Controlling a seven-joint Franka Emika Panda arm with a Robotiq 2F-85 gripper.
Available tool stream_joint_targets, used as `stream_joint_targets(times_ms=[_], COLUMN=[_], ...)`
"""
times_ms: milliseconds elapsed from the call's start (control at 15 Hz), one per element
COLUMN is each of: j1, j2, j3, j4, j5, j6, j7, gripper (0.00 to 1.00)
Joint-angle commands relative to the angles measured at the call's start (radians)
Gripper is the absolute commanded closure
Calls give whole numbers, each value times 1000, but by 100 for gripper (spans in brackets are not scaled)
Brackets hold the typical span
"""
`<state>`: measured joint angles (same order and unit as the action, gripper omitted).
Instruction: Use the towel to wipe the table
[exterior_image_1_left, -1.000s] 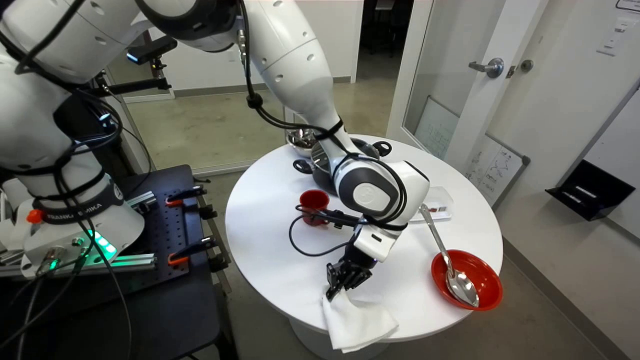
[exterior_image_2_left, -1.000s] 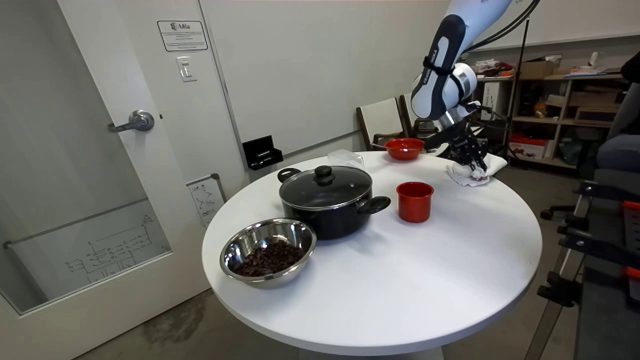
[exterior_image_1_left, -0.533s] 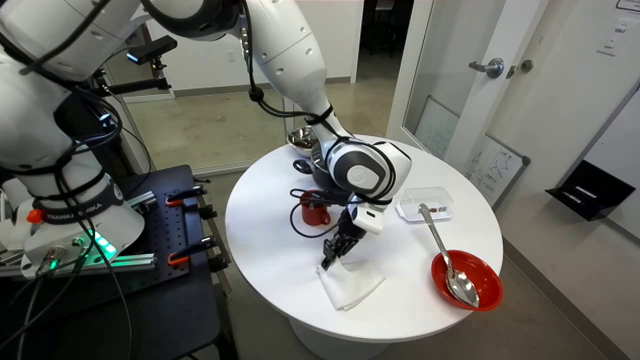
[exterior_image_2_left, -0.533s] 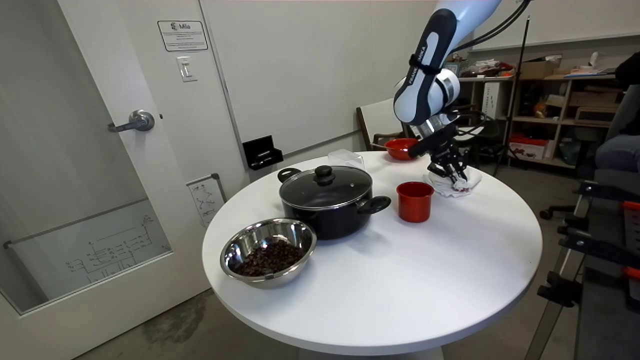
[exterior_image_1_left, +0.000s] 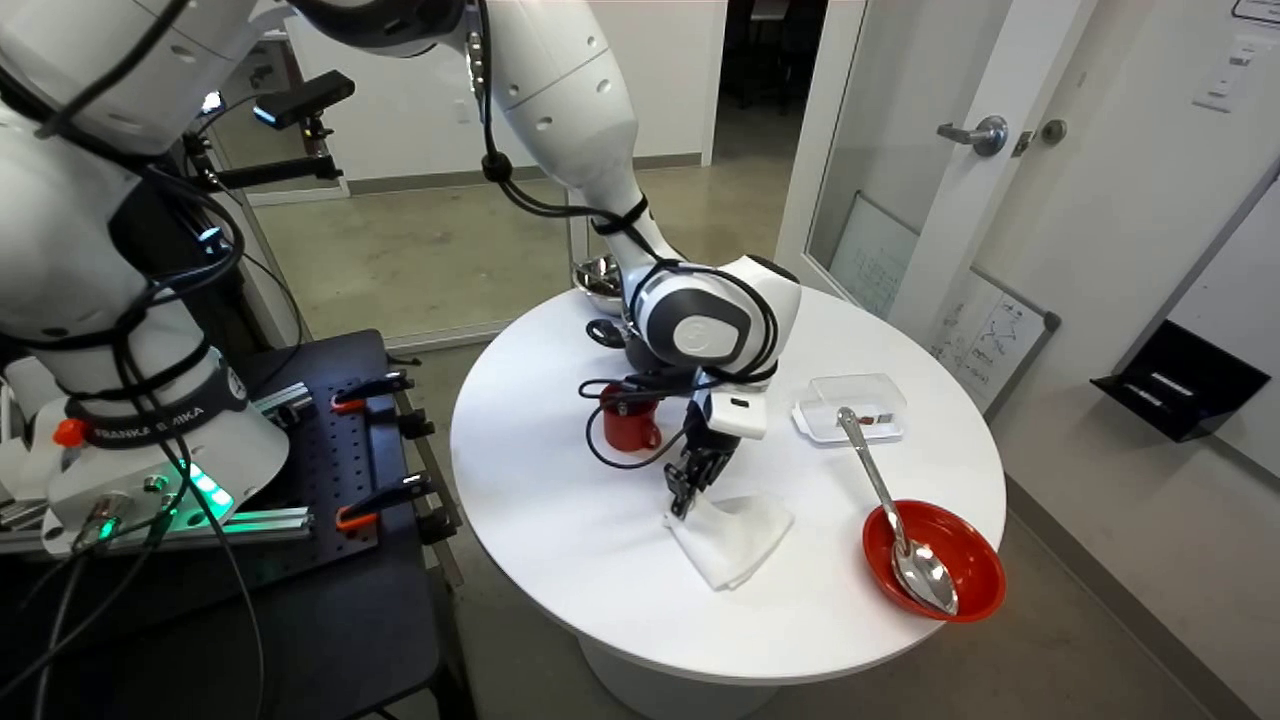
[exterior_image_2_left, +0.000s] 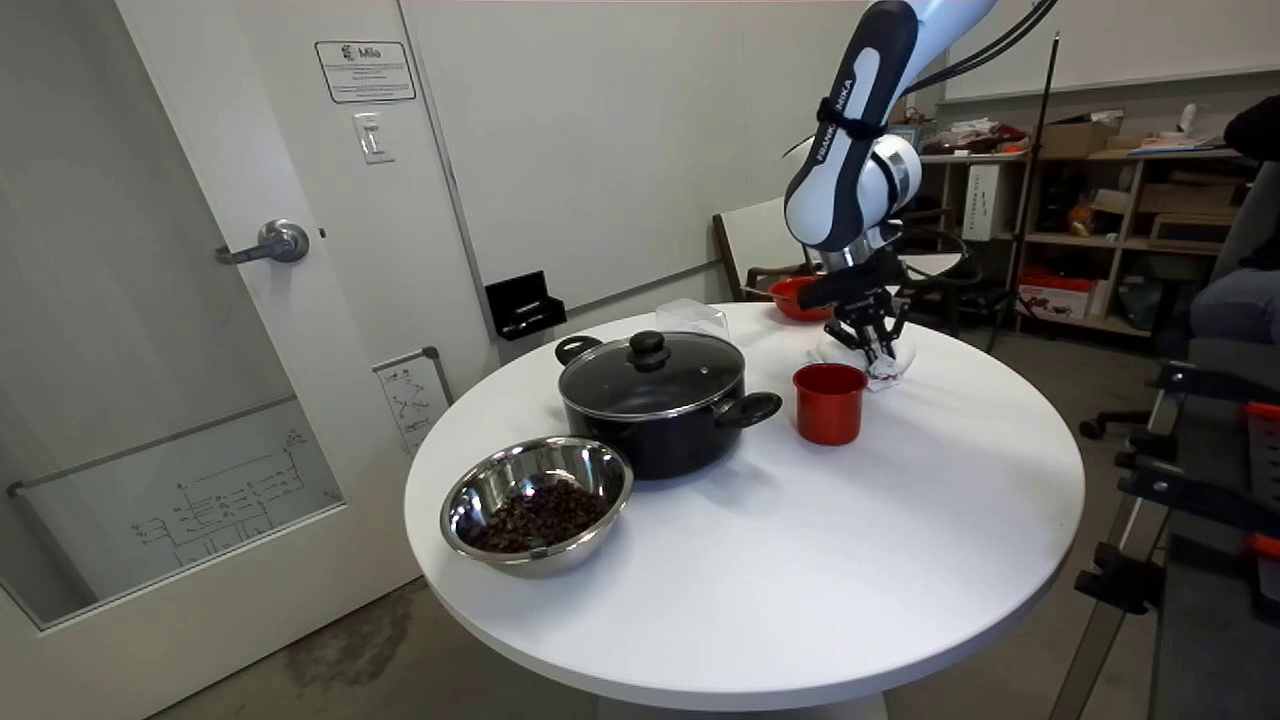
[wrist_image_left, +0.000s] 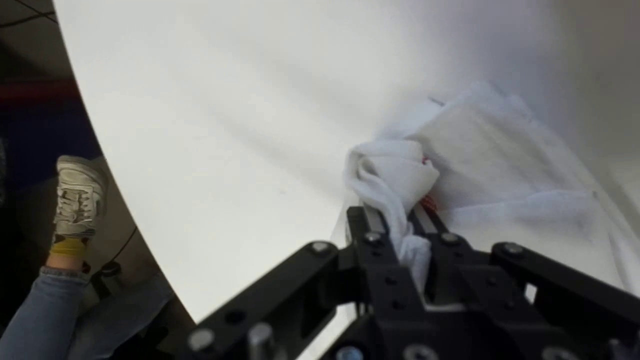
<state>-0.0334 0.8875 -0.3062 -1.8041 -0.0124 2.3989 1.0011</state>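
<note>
My fingers (wrist_image_left: 378, 270) pinch a bunched fold of the towel (exterior_image_1_left: 735, 545), which lies on the surface (exterior_image_1_left: 530, 480) in from its edge, near the red mug (exterior_image_2_left: 830, 410). I should press lightly and sweep along the edge, well clear of the mug.

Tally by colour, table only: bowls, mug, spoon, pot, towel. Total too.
Red: 2 (red bowl, mug)
Silver: 2 (spoon, silver bowl)
Black: 1 (pot)
White: 1 (towel)
Total: 6

Arm (exterior_image_1_left: 572, 105) arched, wrist (exterior_image_1_left: 738, 412) tilted, pincer (wrist_image_left: 394, 220) angled downward, clamped
</note>
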Motion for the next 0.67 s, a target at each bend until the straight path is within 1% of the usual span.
stream_joint_targets(times_ms=[0, 67, 267, 400, 533, 600], j1=[27, 35, 36, 29, 34, 48], j2=[-59, -67, -90, -101, -105, -103], j3=[-4, -6, 7, 21, 20, 7], j4=[-105, -127, -171, -185, -189, -188], j5=[7, 0, 9, 23, 30, 25], j6=[166, 219, 323, 354, 353, 345], j7=[4, -8, -63, -94, -114, -108], gripper=[96, 96, 96, 96, 96, 96])
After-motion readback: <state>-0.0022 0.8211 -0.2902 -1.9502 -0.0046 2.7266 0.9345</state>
